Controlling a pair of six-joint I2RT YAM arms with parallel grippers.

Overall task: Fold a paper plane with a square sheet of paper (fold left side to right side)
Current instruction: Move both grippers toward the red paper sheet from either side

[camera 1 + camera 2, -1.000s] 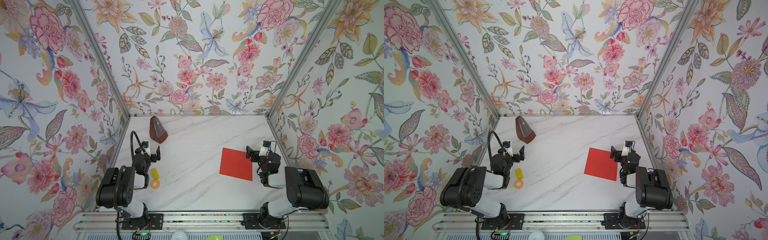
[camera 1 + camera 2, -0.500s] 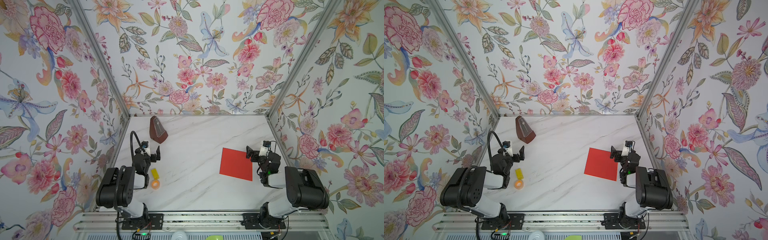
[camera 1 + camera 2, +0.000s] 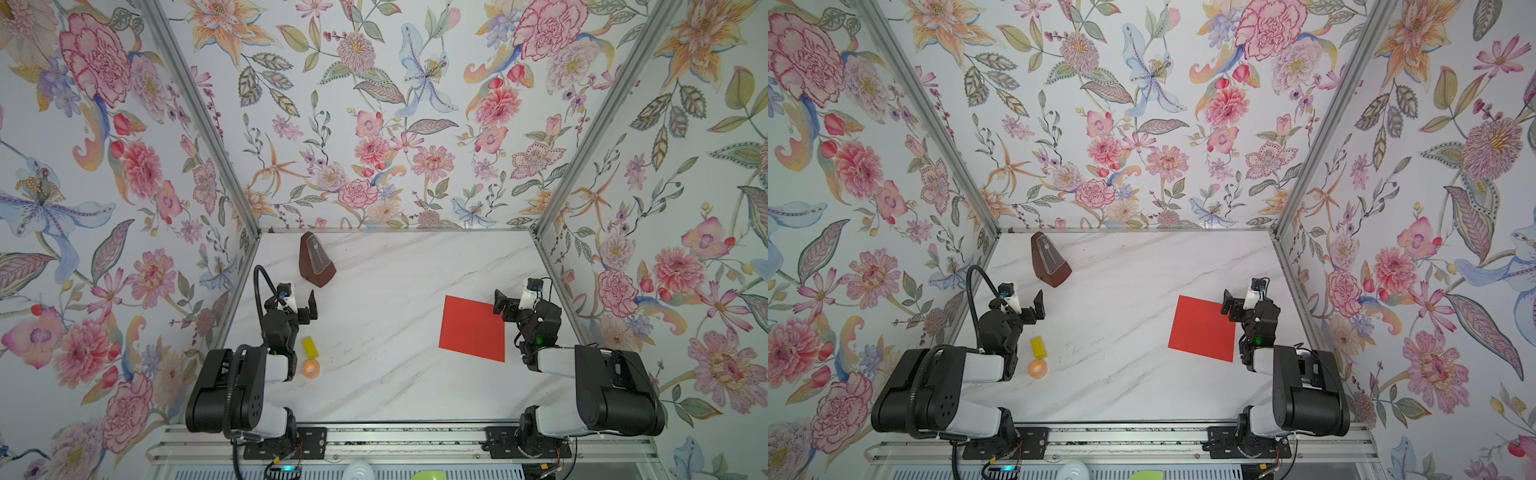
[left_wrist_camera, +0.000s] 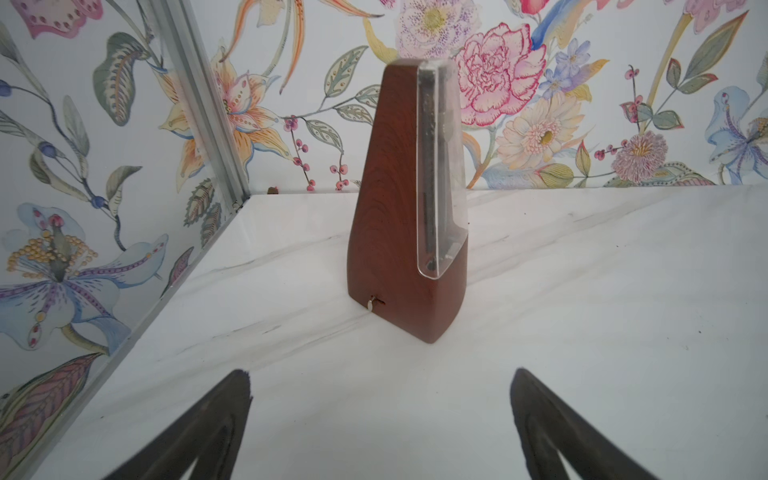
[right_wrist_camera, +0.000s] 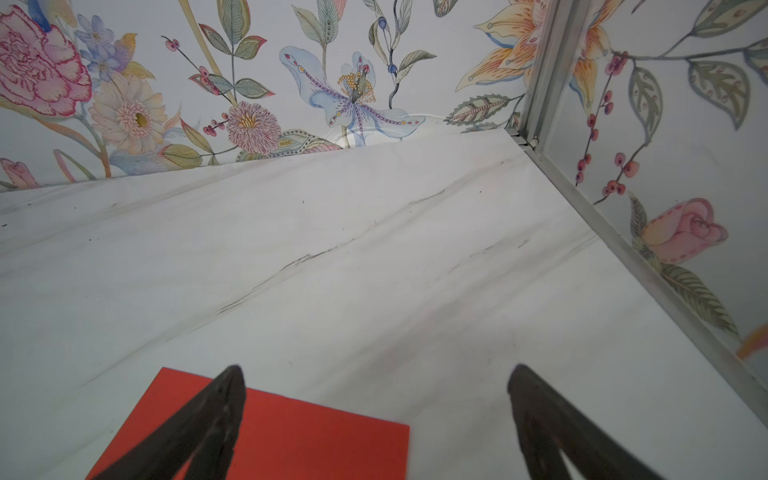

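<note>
I see the square sheet of paper [image 3: 472, 328] flat on the bench [image 3: 395, 291]. My left tool [image 4: 380, 374] and right tool [image 5: 376, 368] stand wide, both empty.

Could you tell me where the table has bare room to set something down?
The middle of the table is bare, between the yellow block and orange tape roll and the red sheet. So is the far strip right of the metronome. Crowded: beside the left arm, around block and roll.
</note>
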